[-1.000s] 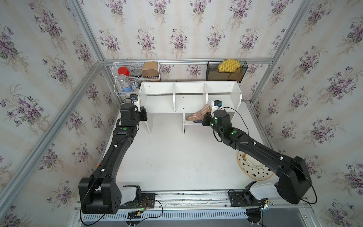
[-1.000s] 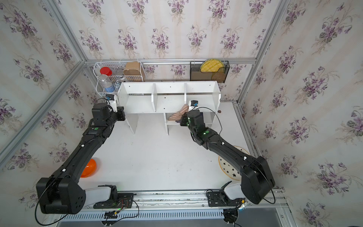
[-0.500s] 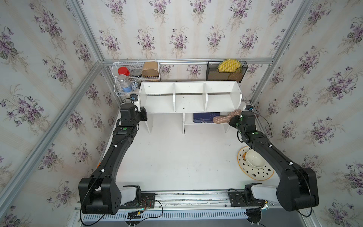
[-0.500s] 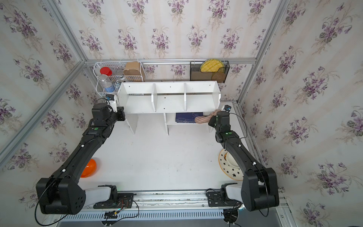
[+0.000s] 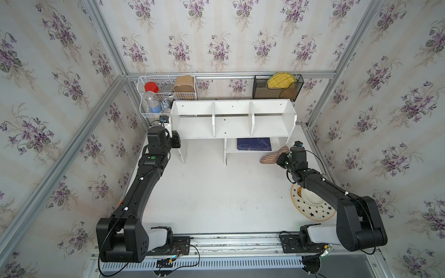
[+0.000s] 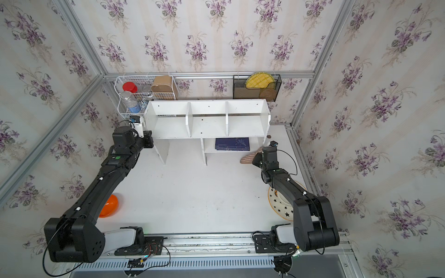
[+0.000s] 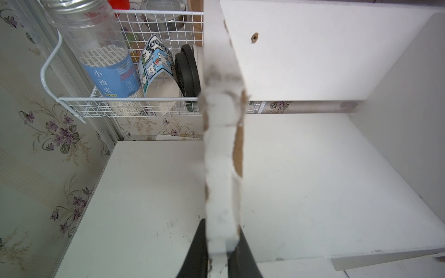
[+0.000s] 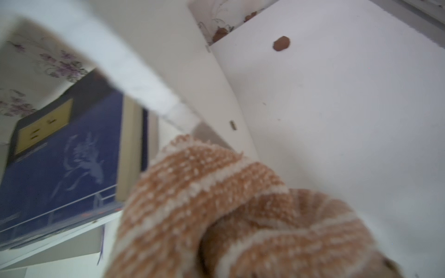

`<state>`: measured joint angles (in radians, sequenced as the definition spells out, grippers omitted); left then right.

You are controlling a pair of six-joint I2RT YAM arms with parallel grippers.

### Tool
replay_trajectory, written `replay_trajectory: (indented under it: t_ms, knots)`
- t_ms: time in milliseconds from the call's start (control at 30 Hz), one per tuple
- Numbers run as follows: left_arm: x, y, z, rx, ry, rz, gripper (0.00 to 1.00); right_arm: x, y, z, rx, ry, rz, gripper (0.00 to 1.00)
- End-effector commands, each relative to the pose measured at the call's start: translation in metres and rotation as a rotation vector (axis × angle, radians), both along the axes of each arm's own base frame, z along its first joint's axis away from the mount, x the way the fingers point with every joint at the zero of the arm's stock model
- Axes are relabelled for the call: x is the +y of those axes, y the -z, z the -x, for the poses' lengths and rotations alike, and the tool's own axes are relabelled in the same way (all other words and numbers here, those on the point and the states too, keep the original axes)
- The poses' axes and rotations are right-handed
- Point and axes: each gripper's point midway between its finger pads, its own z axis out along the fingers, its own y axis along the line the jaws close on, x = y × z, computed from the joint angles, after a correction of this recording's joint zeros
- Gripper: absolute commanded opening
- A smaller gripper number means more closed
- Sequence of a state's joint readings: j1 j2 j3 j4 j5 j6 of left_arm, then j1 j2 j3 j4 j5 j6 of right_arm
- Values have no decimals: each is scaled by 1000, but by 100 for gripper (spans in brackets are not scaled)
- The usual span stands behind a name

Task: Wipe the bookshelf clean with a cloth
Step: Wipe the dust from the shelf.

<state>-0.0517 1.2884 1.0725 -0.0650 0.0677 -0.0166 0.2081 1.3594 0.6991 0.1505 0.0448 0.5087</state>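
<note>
First, check the left gripper (image 5: 175, 142). In the left wrist view its two black fingers (image 7: 196, 250) sit one on each side of the chipped front edge of the end panel of the bookshelf (image 5: 231, 127), so the gripper is pinching that panel. Ahead of its tips, on the outer side of the panel, you will see the white wire basket (image 7: 72, 103) with a clear bottle (image 7: 106, 62) standing in it. Well behind this gripper, back along its arm, an orange bowl (image 6: 109, 207) lies on the table (image 5: 216, 192), partly hidden by the arm in a top view.

Next, move across to the right gripper (image 5: 280, 159). It is pressed together on the cloth (image 5: 271, 157). In both top views the bunched, tan, white-striped fabric sticks out from its tips toward the left arm's side. In the right wrist view the fabric fills the foreground and hides the jaws. The cloth sits just off the front corner of the bookshelf's lower shelf, and you cannot tell whether it touches the shelf or the table. Beyond the cloth, ahead of the gripper's tips, a dark blue book (image 5: 254, 144) lies flat on that lower shelf. Behind the gripper, beneath its forearm, a white plate with black stars (image 5: 310, 211) rests on the table.
</note>
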Motion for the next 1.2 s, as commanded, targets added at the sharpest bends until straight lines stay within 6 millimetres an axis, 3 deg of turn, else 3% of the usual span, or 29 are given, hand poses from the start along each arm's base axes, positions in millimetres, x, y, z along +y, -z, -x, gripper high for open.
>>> replay_trajectory:
  t_ms: [0, 200, 300, 433, 533, 600, 700, 800, 933, 1033, 1167]
  knots:
    - [-20, 16, 9, 74, 93, 61, 0, 40, -19, -3, -74, -116, 14, 0]
    - [-22, 15, 10, 74, 101, 60, 0, 111, -21, 10, -113, -212, 36, 0]
    - [-23, 15, 11, 71, 105, 55, 0, 168, -29, 24, -137, -309, 8, 0]
    - [-25, 15, 12, 70, 110, 51, 0, 225, -36, 25, -144, -403, -4, 0]
    - [-26, 14, 12, 70, 112, 54, 0, 256, -33, 22, -128, -452, -9, 0]
    - [-25, 14, 13, 71, 112, 53, 0, 262, -29, 19, -113, -457, -11, 0]
    - [-24, 13, 13, 71, 105, 48, 0, 243, -24, 15, -109, -401, 25, 0]
    - [-22, 15, 12, 78, 94, 41, 0, 204, -17, 15, -96, -336, 30, 0]
    - [-20, 16, 12, 84, 85, 39, 0, 131, -13, 14, -80, -210, 34, 0]
    - [-20, 14, 12, 84, 82, 34, 0, 57, -21, 6, -78, -63, -6, 0]
    - [-17, 15, 12, 88, 70, 29, 0, 5, -55, 6, -133, 22, -20, 0]
